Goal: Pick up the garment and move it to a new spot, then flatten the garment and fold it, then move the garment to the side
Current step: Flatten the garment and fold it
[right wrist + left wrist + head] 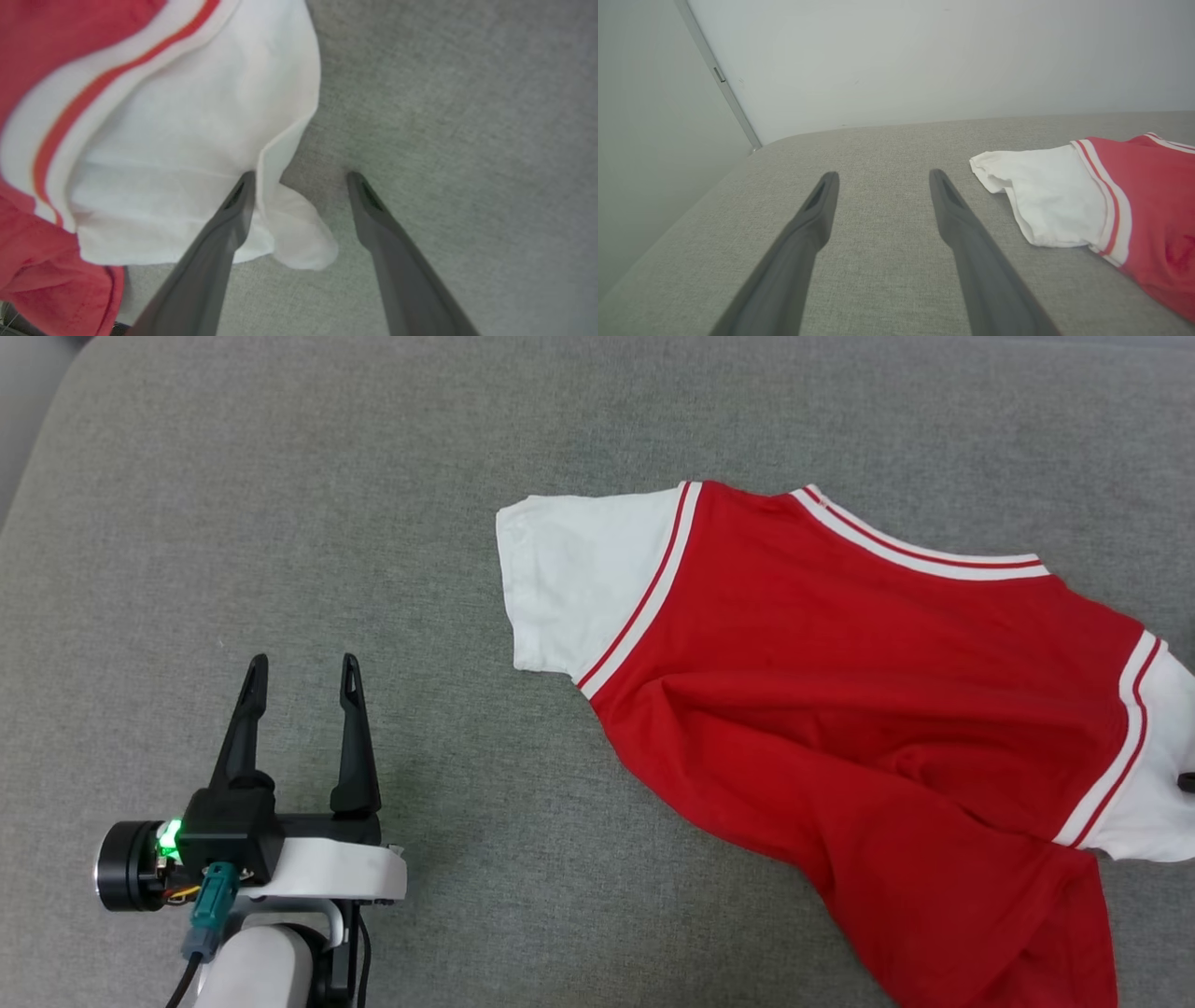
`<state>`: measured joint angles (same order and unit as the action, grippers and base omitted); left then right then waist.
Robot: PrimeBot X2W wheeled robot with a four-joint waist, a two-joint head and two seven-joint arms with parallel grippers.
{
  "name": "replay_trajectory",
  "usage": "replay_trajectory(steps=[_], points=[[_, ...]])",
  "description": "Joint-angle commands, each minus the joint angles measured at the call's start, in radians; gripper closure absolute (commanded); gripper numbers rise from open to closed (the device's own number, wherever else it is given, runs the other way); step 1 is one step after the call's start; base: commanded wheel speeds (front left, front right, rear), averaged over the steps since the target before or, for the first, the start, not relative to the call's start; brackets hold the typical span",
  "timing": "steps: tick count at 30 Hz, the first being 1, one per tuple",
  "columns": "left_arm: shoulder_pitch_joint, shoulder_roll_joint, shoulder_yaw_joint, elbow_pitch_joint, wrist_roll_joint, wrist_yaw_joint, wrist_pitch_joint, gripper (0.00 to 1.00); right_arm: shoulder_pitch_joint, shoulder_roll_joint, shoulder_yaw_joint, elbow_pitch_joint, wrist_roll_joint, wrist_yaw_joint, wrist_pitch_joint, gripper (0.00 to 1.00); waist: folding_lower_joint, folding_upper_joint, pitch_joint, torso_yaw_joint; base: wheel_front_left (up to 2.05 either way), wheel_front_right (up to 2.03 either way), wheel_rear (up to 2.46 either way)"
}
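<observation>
The garment point(840, 672), a red T-shirt with white sleeves and striped trim, lies rumpled on the grey cushion at the right of the head view. My left gripper point(303, 670) stands open over bare cushion, well to the left of the near white sleeve point(1045, 205). In the right wrist view my right gripper point(301, 179) is open at the other white sleeve point(187, 140). Its left finger point(233, 210) lies over the sleeve's edge, and a folded corner of the cloth point(299, 233) sits between the two fingers. Nothing is gripped.
The grey cushion point(373, 523) spreads wide around the shirt, with its rounded corner at the far left. Behind it a pale wall point(924, 60) and a wall edge strip point(719, 74) rise in the left wrist view.
</observation>
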<state>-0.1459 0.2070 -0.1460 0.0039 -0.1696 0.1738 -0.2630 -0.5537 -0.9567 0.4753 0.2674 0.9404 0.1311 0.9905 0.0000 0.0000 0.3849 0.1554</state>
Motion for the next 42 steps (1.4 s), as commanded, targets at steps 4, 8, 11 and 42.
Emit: replay_trajectory(steps=[4, 8, 11, 42], points=[[-0.017, -0.012, 0.01, 0.004, 0.015, -0.009, -0.002, 0.0, 0.059, 0.062, 0.045, 0.01, -0.007, -0.001, -0.01, 0.0, 0.0, 0.0, 0.021, 0.003, 0.0, 0.0, 0.0], [-0.024, -0.014, 0.018, 0.016, 0.019, -0.014, -0.002, 0.0, 0.061, 0.084, 0.057, -0.003, -0.017, 0.0, -0.049, 0.94, 0.0, 0.0, 0.015, -0.008, 0.0, 0.0, 0.0], [-0.018, -0.01, 0.027, 0.032, 0.026, -0.021, -0.002, 0.0, 0.042, 0.079, 0.048, -0.011, -0.024, 0.0, -0.084, 1.0, 0.0, 0.0, -0.01, -0.023, 0.0, 0.0, 0.0], [-0.684, 0.311, -0.141, 0.246, -0.092, -0.302, 0.642, 0.0, 0.117, 0.043, -0.045, -0.343, -0.113, -0.001, -0.388, 1.0, 0.0, 0.0, -0.119, -0.223, 0.0, 0.0, 0.0]])
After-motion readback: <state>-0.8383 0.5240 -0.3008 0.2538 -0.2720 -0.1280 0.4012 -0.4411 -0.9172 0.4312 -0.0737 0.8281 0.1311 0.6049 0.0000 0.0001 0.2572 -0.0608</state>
